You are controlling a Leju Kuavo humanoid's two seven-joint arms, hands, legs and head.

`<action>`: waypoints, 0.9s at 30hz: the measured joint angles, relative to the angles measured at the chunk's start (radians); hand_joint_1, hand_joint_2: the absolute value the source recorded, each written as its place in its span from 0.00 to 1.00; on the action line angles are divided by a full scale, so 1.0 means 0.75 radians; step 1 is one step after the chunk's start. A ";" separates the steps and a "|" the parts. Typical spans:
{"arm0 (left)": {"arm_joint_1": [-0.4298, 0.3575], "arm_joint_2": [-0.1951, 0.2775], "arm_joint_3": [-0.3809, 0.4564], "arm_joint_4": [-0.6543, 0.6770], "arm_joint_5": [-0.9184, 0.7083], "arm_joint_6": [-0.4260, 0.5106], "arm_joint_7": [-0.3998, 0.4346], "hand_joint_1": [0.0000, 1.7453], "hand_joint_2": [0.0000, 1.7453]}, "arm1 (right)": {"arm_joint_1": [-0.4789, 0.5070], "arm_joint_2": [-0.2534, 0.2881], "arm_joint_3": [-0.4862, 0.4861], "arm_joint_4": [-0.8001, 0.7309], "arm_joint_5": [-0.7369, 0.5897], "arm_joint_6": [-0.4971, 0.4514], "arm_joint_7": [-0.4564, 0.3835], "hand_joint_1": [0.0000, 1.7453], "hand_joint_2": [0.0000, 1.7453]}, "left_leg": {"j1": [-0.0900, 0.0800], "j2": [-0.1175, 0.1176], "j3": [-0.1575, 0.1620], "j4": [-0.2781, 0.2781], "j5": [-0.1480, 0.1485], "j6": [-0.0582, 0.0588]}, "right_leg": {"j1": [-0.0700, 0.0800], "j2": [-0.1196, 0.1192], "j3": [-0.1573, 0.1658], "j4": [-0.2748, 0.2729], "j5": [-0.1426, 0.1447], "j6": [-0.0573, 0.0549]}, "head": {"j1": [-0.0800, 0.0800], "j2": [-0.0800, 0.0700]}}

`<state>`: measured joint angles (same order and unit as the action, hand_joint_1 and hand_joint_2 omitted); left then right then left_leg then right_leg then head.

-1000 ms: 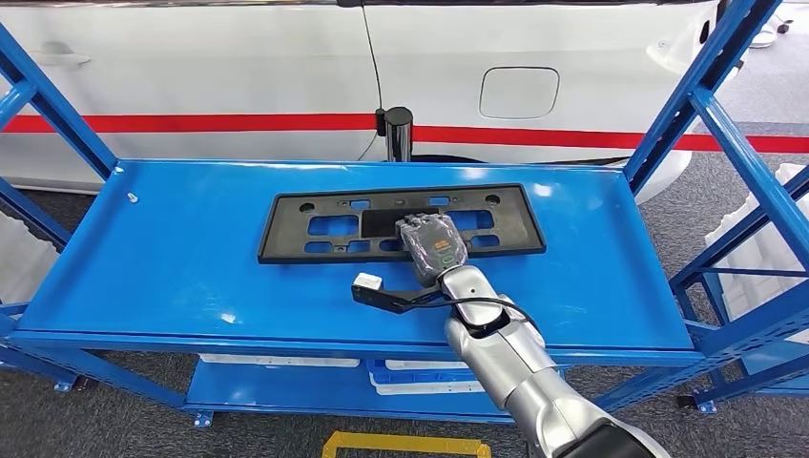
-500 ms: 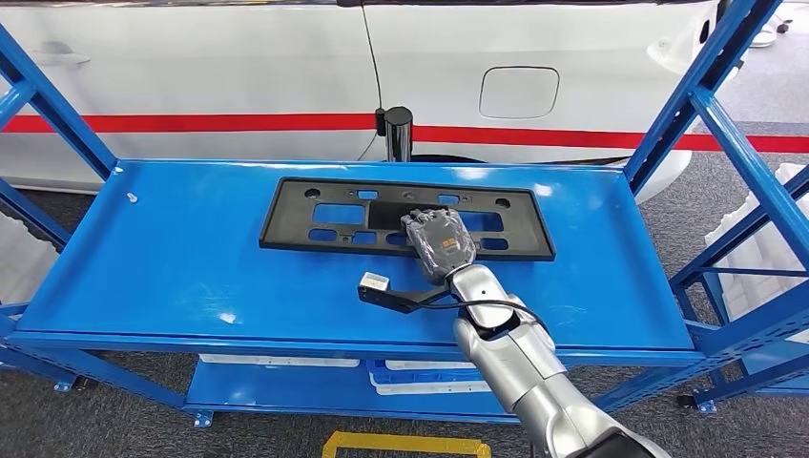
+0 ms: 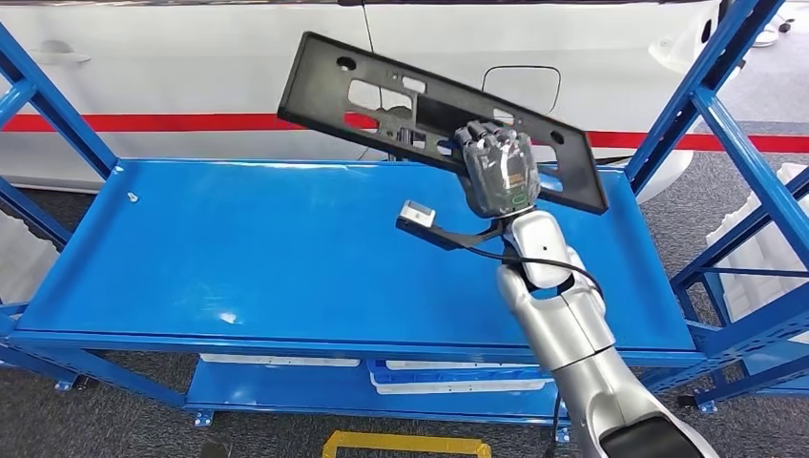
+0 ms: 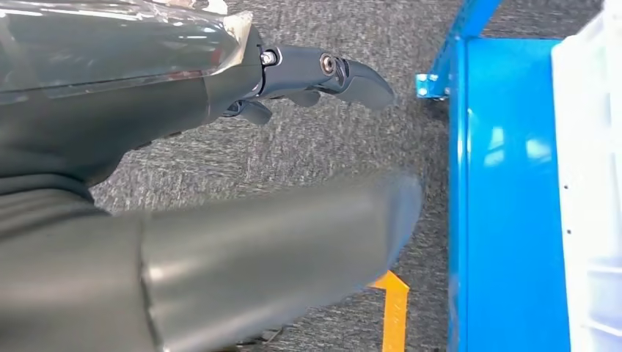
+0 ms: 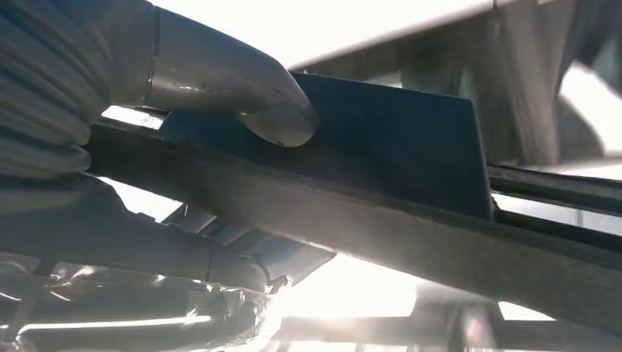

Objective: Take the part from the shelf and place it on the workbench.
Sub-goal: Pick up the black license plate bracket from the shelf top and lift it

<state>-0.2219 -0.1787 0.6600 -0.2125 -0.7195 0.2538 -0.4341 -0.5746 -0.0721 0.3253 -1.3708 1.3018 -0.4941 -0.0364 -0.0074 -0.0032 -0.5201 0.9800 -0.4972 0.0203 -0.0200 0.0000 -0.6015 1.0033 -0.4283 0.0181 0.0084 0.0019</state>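
The right hand [image 3: 496,170] grips the part [image 3: 439,114], a long, flat black plate pierced with cut-outs, and holds it in the air above the blue shelf [image 3: 286,258], tilted so that its left end rides higher than its right. In the right wrist view the thumb [image 5: 242,95] presses on one face of the plate's edge while darker fingers [image 5: 147,242] close under the other.

The plate looks like moulded plastic: light and stiff enough to keep its shape from a one-sided hold, yet long, so it probably wants to swing or twist about the hand. The grip sits right of the middle, on the lower long edge; a hold nearer the centre would likely balance it better. The smooth rim may slip if the pinch loosens.

Half a second earlier the plate lay flat on the shelf with the hand resting on it; now it is lifted clear and tipped.

The left hand [image 4: 323,73] hangs over the floor [image 4: 330,161], fingers partly curled, holding nothing.
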 joint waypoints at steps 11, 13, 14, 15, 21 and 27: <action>-0.015 -0.013 0.005 0.000 0.001 -0.003 -0.008 0.00 1.00 | -0.148 -0.101 -0.038 -0.147 -0.118 0.018 -0.081 1.00 1.00 | 0.000 0.001 0.000 0.000 0.000 0.001 | 0.000 0.001 0.000 0.000 0.000 0.000 | 0.000 0.000; -0.015 -0.015 0.012 0.000 0.012 -0.007 -0.010 0.00 1.00 | -0.161 -0.102 -0.028 -0.146 -0.158 0.017 -0.091 1.00 1.00 | 0.001 0.001 0.000 0.000 0.000 0.000 | 0.000 0.001 0.000 0.000 0.000 0.000 | 0.000 0.000; -0.015 -0.016 0.015 0.000 0.017 -0.012 -0.011 0.00 1.00 | -0.167 -0.102 -0.023 -0.146 -0.179 0.016 -0.097 1.00 1.00 | 0.001 0.001 0.000 0.000 0.000 0.000 | 0.000 0.001 0.000 0.000 0.000 0.000 | 0.000 0.000; -0.015 -0.017 0.017 0.000 0.019 -0.020 -0.011 0.00 1.00 | -0.171 -0.102 -0.018 -0.145 -0.198 0.015 -0.102 1.00 1.00 | 0.001 0.001 0.000 0.000 0.000 0.000 | 0.000 0.001 0.000 0.000 0.000 0.000 | 0.000 0.000; -0.014 -0.020 0.046 0.000 0.057 -0.073 -0.025 0.00 1.00 | -0.175 -0.107 0.010 -0.144 -0.366 0.017 -0.134 1.00 1.00 | 0.000 0.001 0.000 0.000 0.000 0.000 | 0.000 0.001 0.000 0.000 0.000 0.000 | 0.000 0.000; -0.014 -0.020 0.073 0.000 0.067 -0.087 -0.036 0.00 1.00 | -0.170 -0.113 0.029 -0.144 -0.408 0.018 -0.145 1.00 1.00 | 0.000 0.001 0.000 0.000 0.000 0.000 | 0.000 0.001 0.000 0.000 0.000 0.000 | 0.000 0.000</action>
<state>-0.2323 -0.1934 0.7146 -0.2125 -0.6693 0.1888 -0.4615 -0.7020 -0.1570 0.3469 -1.4790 0.9957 -0.4806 -0.1454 -0.0074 -0.0027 -0.5204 0.9797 -0.4975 0.0207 -0.0198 0.0008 -0.6015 1.0034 -0.4283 0.0181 0.0084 0.0019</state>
